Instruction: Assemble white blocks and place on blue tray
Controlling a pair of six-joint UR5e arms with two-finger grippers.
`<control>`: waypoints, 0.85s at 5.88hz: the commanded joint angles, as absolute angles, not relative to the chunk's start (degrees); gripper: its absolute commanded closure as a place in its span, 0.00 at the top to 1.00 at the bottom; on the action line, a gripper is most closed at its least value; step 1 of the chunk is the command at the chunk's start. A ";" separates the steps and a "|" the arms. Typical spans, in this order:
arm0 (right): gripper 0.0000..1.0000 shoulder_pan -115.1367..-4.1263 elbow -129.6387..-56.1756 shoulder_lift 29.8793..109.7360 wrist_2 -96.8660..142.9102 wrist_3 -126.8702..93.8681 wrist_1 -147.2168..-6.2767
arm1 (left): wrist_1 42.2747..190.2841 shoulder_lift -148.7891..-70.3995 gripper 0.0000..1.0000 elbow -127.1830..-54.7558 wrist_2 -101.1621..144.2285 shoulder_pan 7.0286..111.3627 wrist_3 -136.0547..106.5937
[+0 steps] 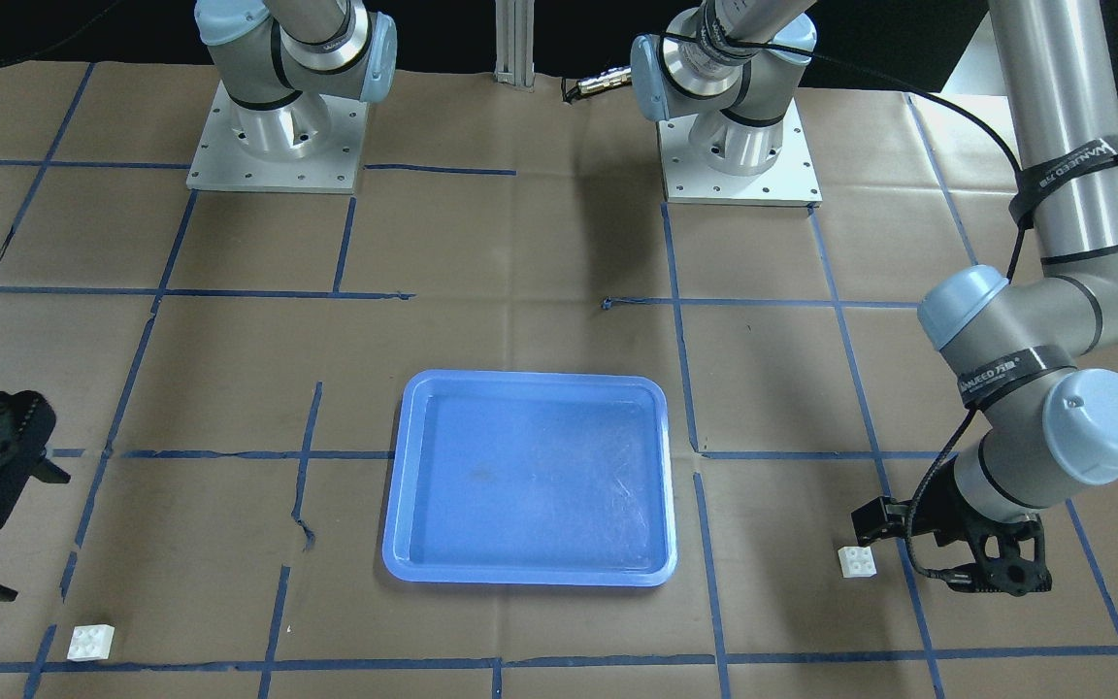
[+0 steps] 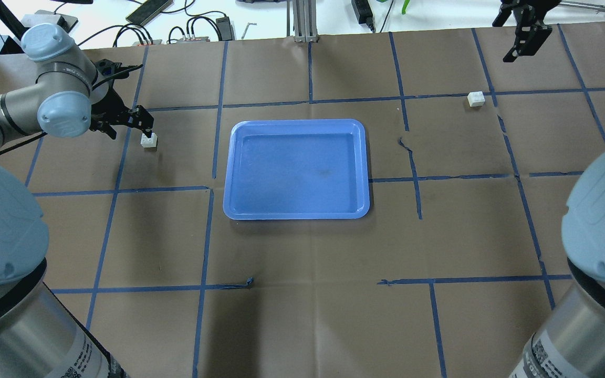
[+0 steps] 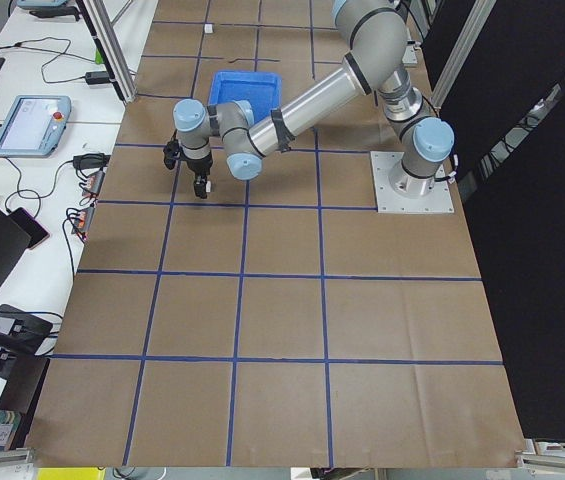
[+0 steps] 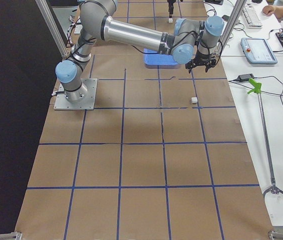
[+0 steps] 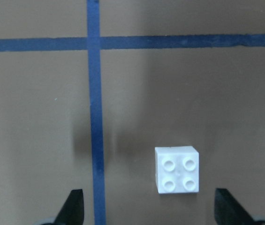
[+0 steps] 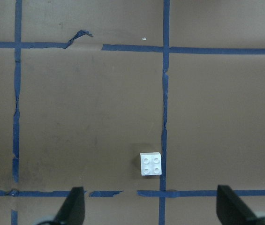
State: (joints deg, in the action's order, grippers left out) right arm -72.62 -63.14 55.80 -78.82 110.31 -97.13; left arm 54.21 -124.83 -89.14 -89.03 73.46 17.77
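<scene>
The blue tray point(image 2: 296, 122) lies empty mid-table, its rim also showing in the front view point(image 1: 535, 379). One white block point(image 2: 148, 140) sits left of it, also seen in the front view point(image 1: 857, 561) and the left wrist view point(image 5: 177, 169). My left gripper point(image 2: 125, 126) hovers open just above and beside it; in the wrist view point(image 5: 151, 208) the block lies ahead of the fingertips, right of centre. The other white block point(image 2: 476, 98) sits far right, studs up point(image 6: 151, 164). My right gripper point(image 2: 525, 39) is open, higher up and beyond it.
Brown paper with a blue tape grid covers the table point(image 2: 302, 252). Both arm bases point(image 1: 278, 136) stand on the robot's side. A desk with cables and a pendant point(image 3: 32, 120) runs along the far edge.
</scene>
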 commanded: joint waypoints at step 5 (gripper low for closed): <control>1.00 -67.15 -60.73 40.00 -65.30 125.76 -98.09 | 53.00 -126.65 0.23 -89.74 -88.95 74.62 20.91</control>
